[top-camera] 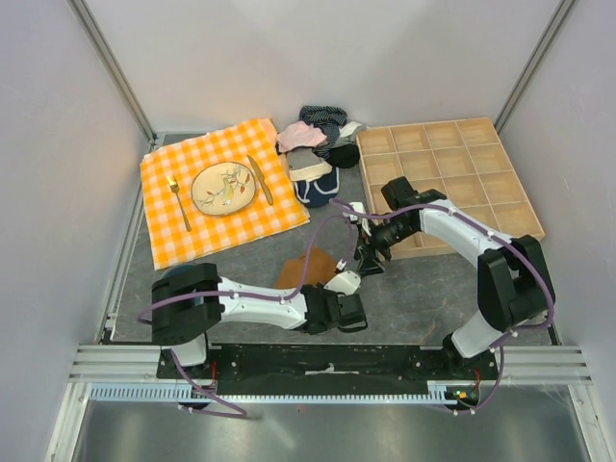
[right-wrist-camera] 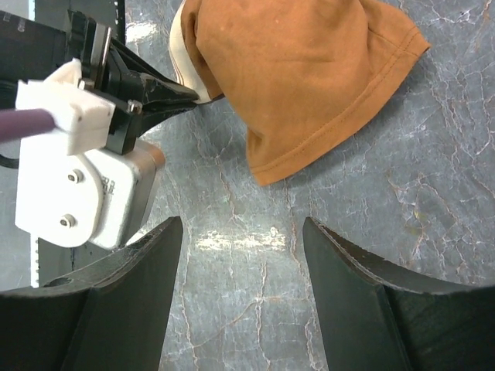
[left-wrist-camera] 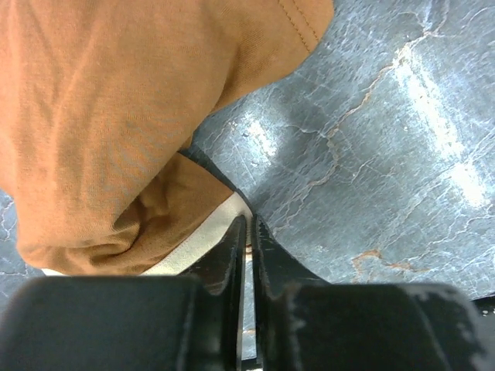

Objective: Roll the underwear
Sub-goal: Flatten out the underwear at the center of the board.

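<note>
Gingham cloth [top-camera: 166,231] in orange and white lies furthest left in our overhead view. It carries a patterned plate [top-camera: 223,187] with a fork [top-camera: 179,202] on its left and a knife [top-camera: 260,179] on its right. Next, near the middle of the grey marbled table [top-camera: 423,298], we find the rust-brown underwear [top-camera: 303,269], lying loosely folded on the surface. Behind it, at the cloth's far right corner, sits a pile of clothes [top-camera: 318,144]. At the underwear's near right side we see the left gripper [left-wrist-camera: 247,226] low over the table, its jaws almost together and pinching the cream waistband edge. Just right of that, the right gripper [right-wrist-camera: 241,232] hovers above bare table beside the garment, its jaws wide apart and holding nothing. Furthest right we see a wooden compartment tray [top-camera: 452,168].
</note>
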Controlling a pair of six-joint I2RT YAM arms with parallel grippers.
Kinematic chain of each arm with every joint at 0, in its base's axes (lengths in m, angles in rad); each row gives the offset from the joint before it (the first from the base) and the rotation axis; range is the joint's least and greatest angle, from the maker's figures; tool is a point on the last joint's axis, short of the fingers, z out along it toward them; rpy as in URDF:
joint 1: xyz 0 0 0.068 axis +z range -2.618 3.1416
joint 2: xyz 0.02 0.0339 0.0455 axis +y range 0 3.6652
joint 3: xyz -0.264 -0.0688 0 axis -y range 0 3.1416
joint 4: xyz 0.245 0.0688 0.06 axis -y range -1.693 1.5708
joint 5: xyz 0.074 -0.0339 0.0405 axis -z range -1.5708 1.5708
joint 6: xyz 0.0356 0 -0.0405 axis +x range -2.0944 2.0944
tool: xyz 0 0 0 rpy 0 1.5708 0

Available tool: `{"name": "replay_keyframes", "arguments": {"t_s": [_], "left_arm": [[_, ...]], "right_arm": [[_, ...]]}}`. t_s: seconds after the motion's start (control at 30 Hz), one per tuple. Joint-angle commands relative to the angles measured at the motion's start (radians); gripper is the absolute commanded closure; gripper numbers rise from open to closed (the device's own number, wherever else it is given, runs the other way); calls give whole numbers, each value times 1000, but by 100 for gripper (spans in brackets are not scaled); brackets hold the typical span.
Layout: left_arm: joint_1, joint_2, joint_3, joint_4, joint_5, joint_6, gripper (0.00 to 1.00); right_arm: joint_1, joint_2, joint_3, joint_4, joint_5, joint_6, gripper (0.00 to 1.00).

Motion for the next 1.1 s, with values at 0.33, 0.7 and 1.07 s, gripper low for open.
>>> {"name": "replay_keyframes", "arguments": {"t_s": [0.33,0.7,1.07], "left_arm": [[31,-185,-149,64,127,17,98],[136,-541,-353,236,335,61,98],[210,-673,-427,300,430,61,98]], "right_arm": [[18,34,8,-99,-53,-223,29],[146,29,-76,256,100,127,32],[281,139,-94,426,155,357,34]]}}
